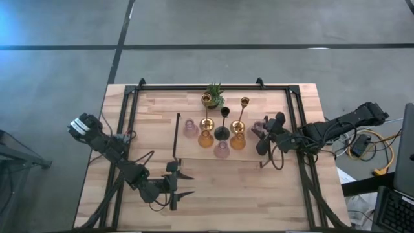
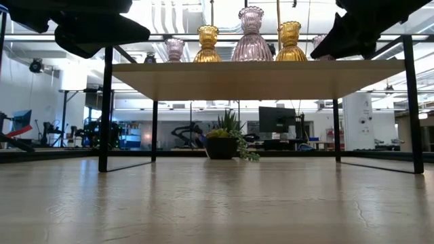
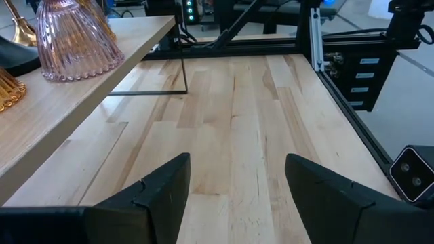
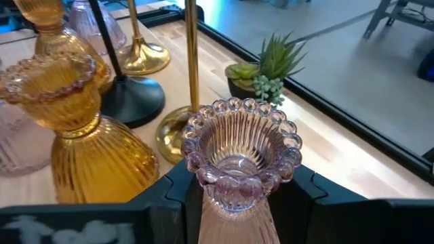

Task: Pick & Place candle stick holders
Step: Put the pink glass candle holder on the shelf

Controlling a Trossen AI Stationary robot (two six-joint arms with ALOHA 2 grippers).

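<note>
A squat pink glass holder sits pinched between the right gripper's two dark fingers, which press on its narrow waist below the beaded rim, so it stays upright with its cup facing up; that low grip looks chosen to keep the flared mouth clear and the glass from tipping. In the overhead view the right gripper hangs at the right end of the raised wooden shelf, just beside the group already standing there. Ahead of its fingers stands an amber glass holder, nearly touching the held piece, then the slim gold holder and the black holder on their round bases, with another gold base and more pink glass farther on; the small potted plant is off to the side on the table below. The tight cluster suggests the shelf is the collecting spot, and the held piece probably belongs in the free space at the gripper's end. The left gripper waits well apart over bare table, fingers spread wide with nothing between them, a pink glass holder up on the shelf edge off to one side. No brand, label or writing can be read on any holder or surface.
</note>
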